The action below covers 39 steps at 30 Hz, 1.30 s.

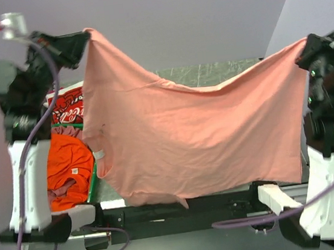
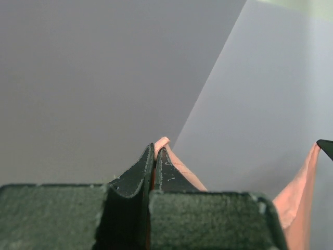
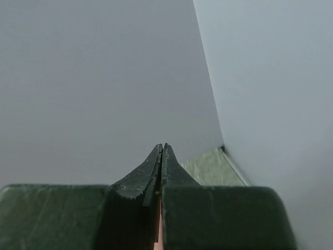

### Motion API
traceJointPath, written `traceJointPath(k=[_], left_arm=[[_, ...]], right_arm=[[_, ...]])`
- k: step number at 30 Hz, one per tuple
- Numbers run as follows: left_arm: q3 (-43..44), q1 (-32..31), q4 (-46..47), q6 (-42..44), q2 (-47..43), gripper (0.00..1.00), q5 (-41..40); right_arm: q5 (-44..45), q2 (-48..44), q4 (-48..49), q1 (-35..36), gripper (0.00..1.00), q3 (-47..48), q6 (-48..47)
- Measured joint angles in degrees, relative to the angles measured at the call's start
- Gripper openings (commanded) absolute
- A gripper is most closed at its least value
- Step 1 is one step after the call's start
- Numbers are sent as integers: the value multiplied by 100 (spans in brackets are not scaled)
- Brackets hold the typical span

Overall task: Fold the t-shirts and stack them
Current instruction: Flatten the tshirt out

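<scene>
A salmon-pink t-shirt (image 1: 186, 135) hangs spread wide in the air over the table, sagging in the middle. My left gripper (image 1: 83, 40) is shut on its upper left corner, raised high. In the left wrist view a pink fold (image 2: 162, 140) pokes out past the closed left gripper (image 2: 156, 148). My right gripper (image 1: 304, 47) is shut on the shirt's right corner, a little lower. The right wrist view has the right gripper (image 3: 162, 147) with its jaws pressed together and a pink sliver (image 3: 159, 237) between them. A red Coca-Cola t-shirt (image 1: 67, 107), a mauve one (image 1: 64, 131) and an orange one (image 1: 68, 161) lie at the left.
The orange and mauve shirts sit in a green crate (image 1: 92, 183) beside the left arm's base. The greenish table top (image 1: 221, 69) shows behind the hanging shirt. Purple walls close in behind and on the right.
</scene>
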Motion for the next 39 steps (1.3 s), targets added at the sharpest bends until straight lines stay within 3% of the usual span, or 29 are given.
traceJointPath(k=[7,12,16,28,39], left_arm=[[20,-369,-463,236,1246,1,-39],[223,-444,-907,413,1399,1,-177],[428,-446,-898,531,1121,1,-302],[573,-446,-680,566,-826,1,-463],[1753,-446,-278,579,-820,1,-328]], right_arm=[[-142,1165,-643,0,0,166,11],[-146,1244,-925,0,0,195,20],[-120,901,-907,0,0,369,17],[116,-435,-664,0,0,907,-66],[372,-667,-577,-11,0,1624,-190]])
